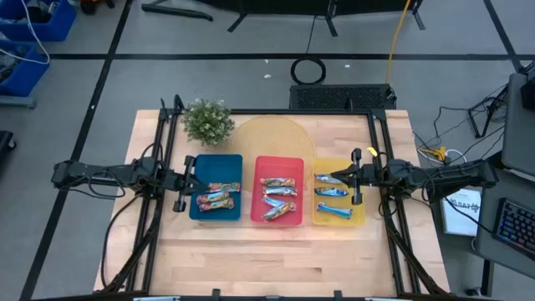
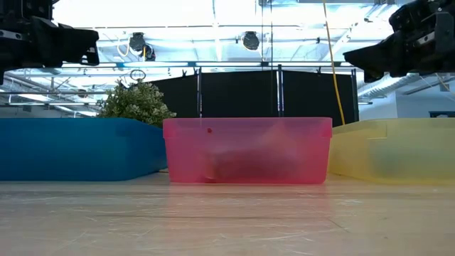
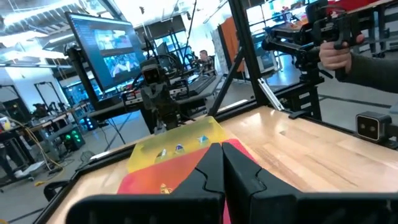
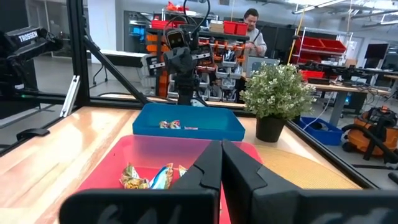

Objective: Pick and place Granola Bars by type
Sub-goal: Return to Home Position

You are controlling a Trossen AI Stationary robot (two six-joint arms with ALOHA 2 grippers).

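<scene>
Three trays stand side by side in the high view. The blue tray [image 1: 216, 209] holds red-green multicolour bars [image 1: 219, 195]. Blue-white and brown-orange multicolour bars [image 1: 279, 197] lie in the pink tray [image 1: 278, 221], and blue bars [image 1: 333, 201] in the yellow tray [image 1: 338, 221]. My left gripper [image 1: 196, 177] hangs shut over the blue tray's left rim, holding nothing; its wrist view shows the fingers [image 3: 222, 168] closed together. My right gripper [image 1: 336, 177] hangs shut above the yellow tray's far part, also holding nothing [image 4: 221, 165]. In the low view both arms [image 2: 50, 43] [image 2: 402, 43] are well above the trays.
A potted plant [image 1: 207, 121] stands at the table's far left, behind the blue tray. A round pale board [image 1: 272, 138] lies behind the pink tray. Bare wood stretches along the near side [image 1: 276, 259]. Beyond the table, a person's hand [image 3: 339, 56] holds a device.
</scene>
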